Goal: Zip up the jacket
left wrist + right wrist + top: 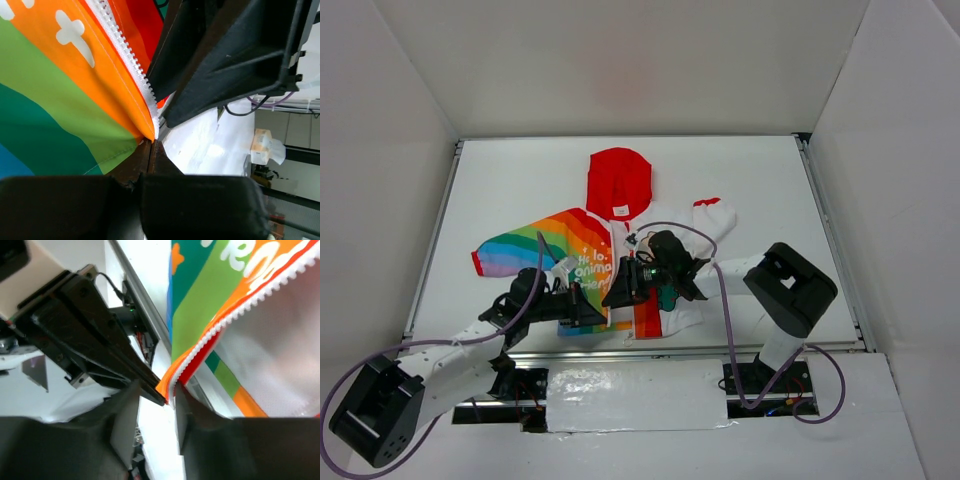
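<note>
The jacket [582, 256] lies flat on the white table, red hood [619, 183] at the far end and rainbow half [60, 95] to the left of the white zipper [127, 56]. My left gripper [152, 141] is shut on the bottom corner of the rainbow half, right at the zipper's lower end. My right gripper [155, 390] is open at that same corner. The orange hem and zipper teeth [235, 315] lie against its right finger [181, 415], with a gap to the other finger. In the top view the two grippers meet at the jacket's near hem, the left gripper [592, 312] just nearer than the right gripper [618, 290].
White walls close in the table [520, 170] on three sides. A metal rail [800, 348] runs along the near edge, just in front of the grippers. The right arm's elbow [790, 285] stands over the table's right side, and its purple cable [720, 290] arcs over the white half of the jacket.
</note>
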`<state>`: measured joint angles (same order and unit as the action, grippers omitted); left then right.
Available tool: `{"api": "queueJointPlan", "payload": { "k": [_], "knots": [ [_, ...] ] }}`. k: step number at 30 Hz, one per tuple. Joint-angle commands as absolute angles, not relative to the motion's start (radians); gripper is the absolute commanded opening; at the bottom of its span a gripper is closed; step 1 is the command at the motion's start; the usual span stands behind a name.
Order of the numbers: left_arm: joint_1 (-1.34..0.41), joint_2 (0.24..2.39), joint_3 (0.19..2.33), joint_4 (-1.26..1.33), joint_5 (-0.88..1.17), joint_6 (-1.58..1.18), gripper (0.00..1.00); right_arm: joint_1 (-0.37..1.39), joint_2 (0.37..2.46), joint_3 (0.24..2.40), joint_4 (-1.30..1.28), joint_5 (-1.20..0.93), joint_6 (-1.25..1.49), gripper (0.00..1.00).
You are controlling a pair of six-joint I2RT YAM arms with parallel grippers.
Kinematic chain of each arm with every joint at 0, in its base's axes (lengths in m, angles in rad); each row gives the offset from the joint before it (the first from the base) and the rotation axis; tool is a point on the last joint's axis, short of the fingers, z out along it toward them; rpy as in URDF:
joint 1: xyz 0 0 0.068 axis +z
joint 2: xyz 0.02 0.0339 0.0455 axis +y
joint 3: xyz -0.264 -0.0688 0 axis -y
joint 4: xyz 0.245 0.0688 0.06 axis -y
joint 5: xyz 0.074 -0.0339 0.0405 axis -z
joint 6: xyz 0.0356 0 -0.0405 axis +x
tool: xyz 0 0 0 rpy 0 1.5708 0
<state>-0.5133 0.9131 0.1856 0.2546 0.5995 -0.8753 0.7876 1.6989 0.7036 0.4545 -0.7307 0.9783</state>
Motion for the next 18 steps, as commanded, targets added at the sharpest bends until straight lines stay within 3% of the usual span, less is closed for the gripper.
{"api": "queueJointPlan", "payload": {
  "k": [1,5,7,9,15,18],
  "knots": [
    [-0.517,0.913,0.167,0.357,0.623,-0.923,0.00,0.785,1.684,0.678,0.563,-0.775,0.986,0.44],
    [-0.517,0.891,0.153,0.434,0.626,-0.994,0.00,0.784,1.675,0.632,0.681,-0.819,1.023,0.61],
    [-0.517,0.876,0.144,0.454,0.620,-1.012,0.00,0.781,1.672,0.598,0.724,-0.837,1.040,0.62],
    [-0.517,0.868,0.144,0.465,0.614,-1.029,0.00,0.779,1.642,0.571,0.767,-0.830,1.043,0.73],
    [-0.517,0.810,0.112,0.480,0.555,-1.118,0.00,0.781,1.523,0.538,0.499,-0.634,0.936,0.71],
    [-0.515,0.790,0.092,0.502,0.528,-1.169,0.00,0.784,1.335,0.549,0.264,-0.465,0.859,0.70]
  ]
}}
